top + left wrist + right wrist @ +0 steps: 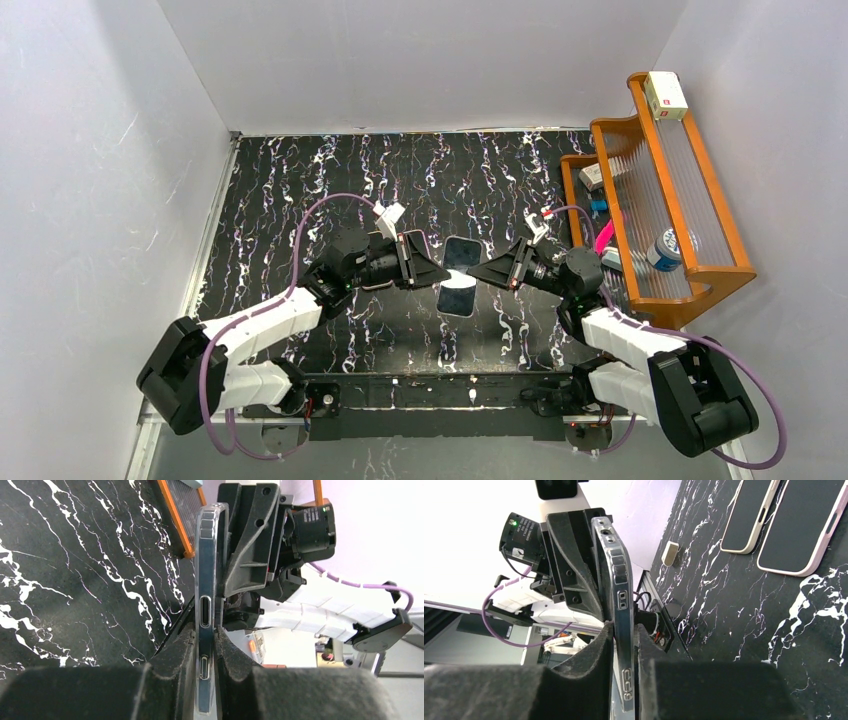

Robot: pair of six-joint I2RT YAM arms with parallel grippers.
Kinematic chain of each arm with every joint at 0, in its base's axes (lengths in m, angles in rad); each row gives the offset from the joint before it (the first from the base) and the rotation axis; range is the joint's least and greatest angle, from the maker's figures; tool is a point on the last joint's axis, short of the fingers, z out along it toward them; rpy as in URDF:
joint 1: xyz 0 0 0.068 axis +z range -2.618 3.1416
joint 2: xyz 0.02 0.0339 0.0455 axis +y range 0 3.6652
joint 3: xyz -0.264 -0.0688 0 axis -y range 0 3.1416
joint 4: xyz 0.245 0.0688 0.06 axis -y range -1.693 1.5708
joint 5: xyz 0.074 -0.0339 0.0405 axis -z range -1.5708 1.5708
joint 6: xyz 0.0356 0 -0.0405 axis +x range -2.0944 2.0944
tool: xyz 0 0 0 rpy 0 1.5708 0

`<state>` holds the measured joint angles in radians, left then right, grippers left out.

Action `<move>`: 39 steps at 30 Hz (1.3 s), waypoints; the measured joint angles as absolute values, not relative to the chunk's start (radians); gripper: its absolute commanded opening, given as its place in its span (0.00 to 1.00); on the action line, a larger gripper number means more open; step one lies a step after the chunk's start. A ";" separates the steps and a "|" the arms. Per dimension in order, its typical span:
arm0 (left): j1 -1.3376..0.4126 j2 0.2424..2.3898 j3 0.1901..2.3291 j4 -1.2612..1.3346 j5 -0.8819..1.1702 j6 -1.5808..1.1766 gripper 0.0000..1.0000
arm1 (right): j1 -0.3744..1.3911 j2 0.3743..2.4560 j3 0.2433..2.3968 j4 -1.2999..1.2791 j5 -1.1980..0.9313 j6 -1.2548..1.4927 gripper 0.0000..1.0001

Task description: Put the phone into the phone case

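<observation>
A dark phone in a clear case [461, 253] hangs above the middle of the table, held from both sides. My left gripper [447, 270] is shut on its left side and my right gripper [472, 272] on its right side. In the left wrist view the clear case [206, 555] is edge-on between my left gripper's pads [205, 645], with port cut-outs showing and a right finger [250, 545] behind it. In the right wrist view the case [619, 580] is edge-on in my right gripper [623, 640], with a left finger [574, 565] at its far end. How fully the phone sits in the case is unclear.
Two other phones lie face-up on the black marble table, one cream-cased [749, 515] and one pink-cased [804, 525]; the pink one shows under the left gripper [424, 240]. An orange wooden rack [690, 270] with small items and a white box [665, 95] stands at the right.
</observation>
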<state>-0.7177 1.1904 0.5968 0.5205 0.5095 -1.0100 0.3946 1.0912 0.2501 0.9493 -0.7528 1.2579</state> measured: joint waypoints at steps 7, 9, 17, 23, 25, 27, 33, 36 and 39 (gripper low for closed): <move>-0.715 1.212 0.597 0.530 0.507 -1.026 0.08 | 0.388 1.105 0.244 0.977 -0.750 1.268 0.01; -0.715 1.210 0.597 0.525 0.503 -1.023 0.25 | 0.388 1.106 0.244 0.979 -0.749 1.269 0.01; -0.717 1.135 0.653 0.215 0.331 -0.841 0.82 | 0.402 1.101 0.286 0.843 -0.758 1.193 0.01; -0.717 1.034 0.760 -0.087 0.151 -0.634 0.98 | 0.402 1.124 0.446 0.555 -0.734 1.019 0.01; -0.717 1.009 0.786 -0.153 0.110 -0.578 0.98 | 0.402 1.155 0.502 0.483 -0.723 0.962 0.01; -0.717 0.989 0.804 -0.213 0.068 -0.520 0.98 | 0.402 1.204 0.560 0.405 -0.710 0.907 0.01; -0.717 0.958 0.814 -0.360 -0.047 -0.377 0.98 | 0.402 1.413 0.785 0.104 -0.653 0.702 0.01; -0.717 0.943 0.814 -0.398 -0.093 -0.341 0.98 | 0.402 1.502 0.894 -0.027 -0.594 0.614 0.01; -0.717 0.925 0.814 -0.421 -0.128 -0.320 0.98 | 0.400 1.584 0.995 -0.132 -0.545 0.537 0.01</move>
